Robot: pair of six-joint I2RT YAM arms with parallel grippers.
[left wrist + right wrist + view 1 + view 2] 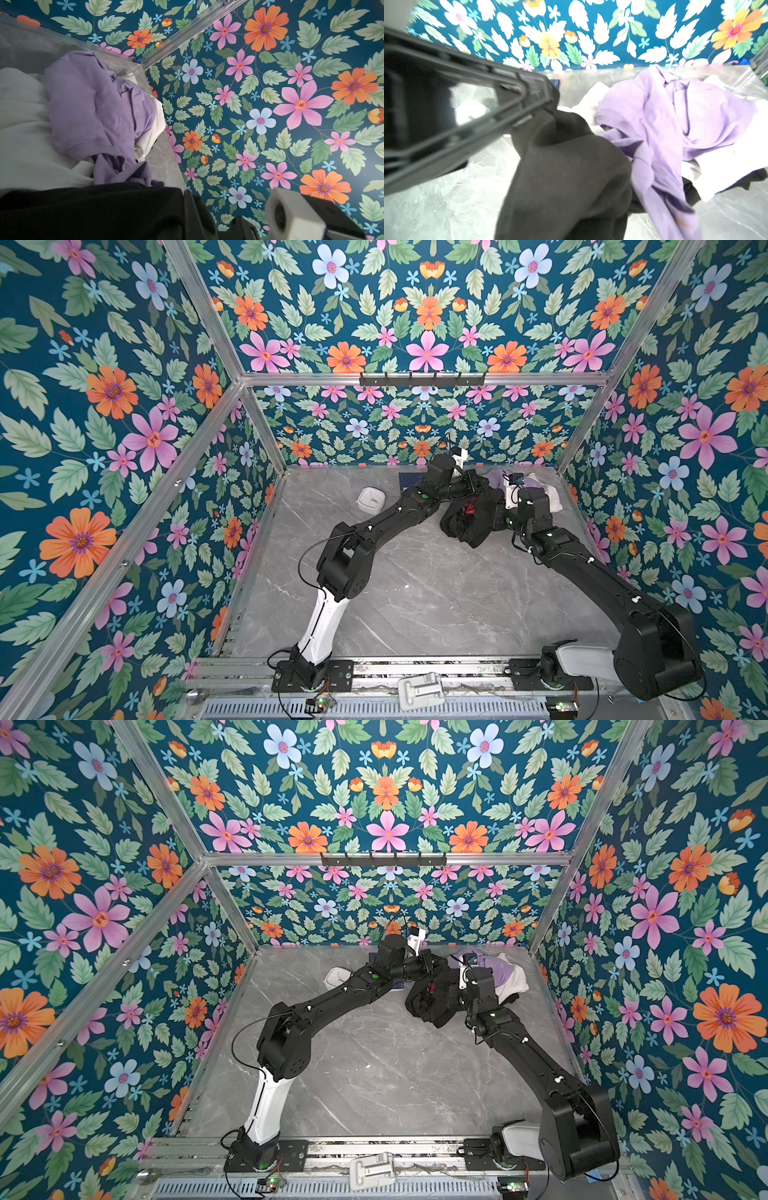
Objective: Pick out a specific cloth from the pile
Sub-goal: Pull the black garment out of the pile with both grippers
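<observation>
Cloth (465,526) (428,1006) in both top views: black, bunched, hanging between the two wrists above the grey table (415,593). Cannot tell whether its lowest folds touch the marble. Upper edge runs up to the left gripper (478,486) (432,964), whose fingers are buried in the fabric and closed on it. The pile (544,495) (509,973) sits in the far right corner, just beside the cloth, lavender over white.

Left wrist view: cloth (93,212) spreads across the near edge. Beyond it a lavender garment (93,104) lies on a white garment (22,135). Own fingers not visible.

Right wrist view: left gripper (548,104) blurred, fingers drawn together at the tips and pinching a fold of the cloth (566,176), which drops away beneath. The pile (685,116) lies alongside, one lavender fold touching the black fabric.
</observation>
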